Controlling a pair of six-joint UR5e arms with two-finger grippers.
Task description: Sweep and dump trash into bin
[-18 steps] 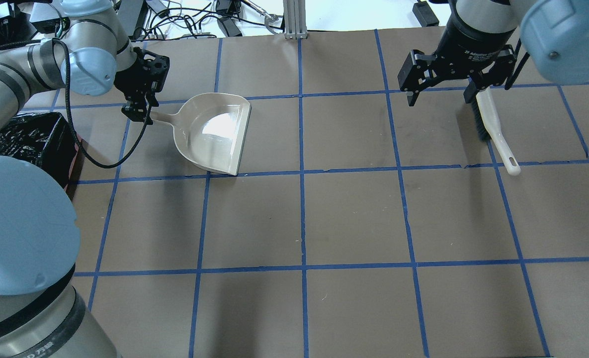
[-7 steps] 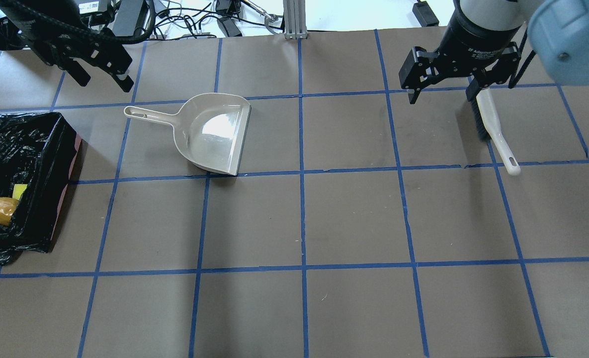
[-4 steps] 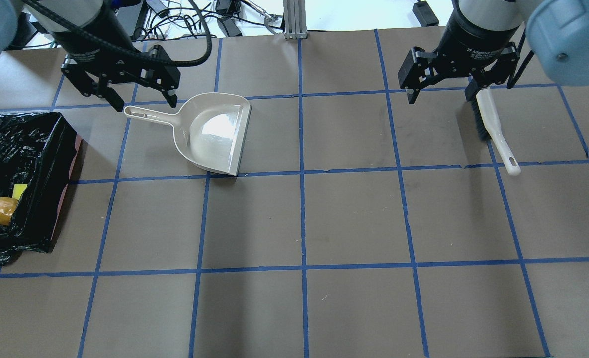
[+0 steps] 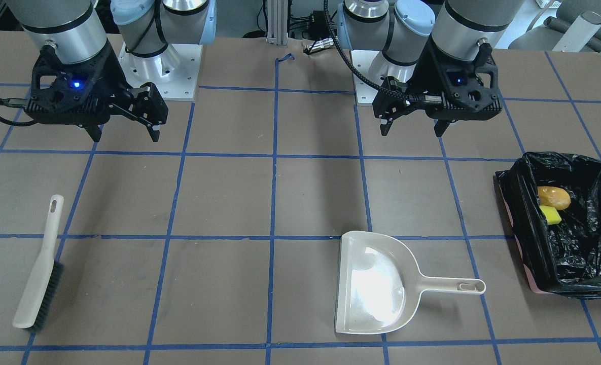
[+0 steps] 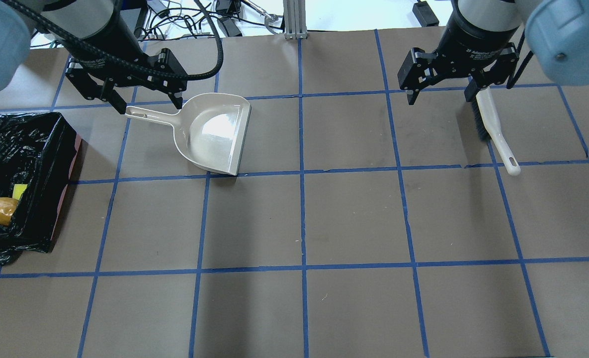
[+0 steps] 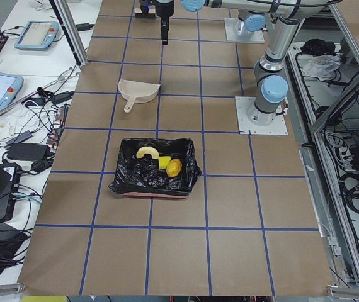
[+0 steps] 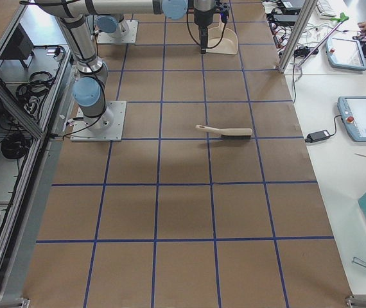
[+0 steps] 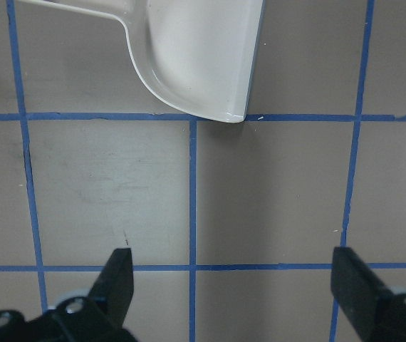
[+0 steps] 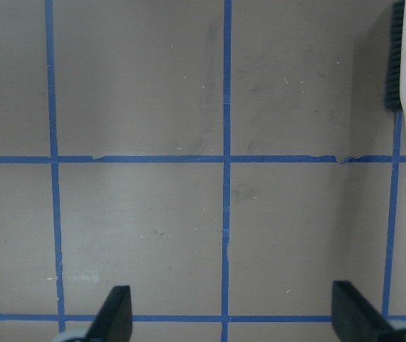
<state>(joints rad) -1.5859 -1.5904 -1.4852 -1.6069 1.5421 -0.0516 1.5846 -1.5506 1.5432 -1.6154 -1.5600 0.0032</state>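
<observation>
The bin (image 4: 506, 195), pinkish with a black bag liner, stands at the table's left end, also in the overhead view (image 5: 50, 149). In it lie the golden-brown lump (image 4: 554, 197), the yellow-green sponge wedge (image 4: 550, 215) and the pale curved bread piece (image 6: 147, 151). My left gripper (image 5: 147, 102) is open and empty, raised over bare table beside the beige dustpan; the wrist view shows its spread fingers (image 8: 117, 278). My right gripper (image 5: 439, 97) is open and empty, raised beside the brush (image 5: 493, 129).
The beige dustpan (image 5: 212, 132) lies empty on the table right of the bin. The white brush (image 4: 39, 274) lies flat at the far right. Blue tape lines grid the brown table. Cables lie past the far edge.
My left arm rose off the dustpan's handle and uncovered the bin, its gripper opening. The dustpan, brush and right arm have not moved.
</observation>
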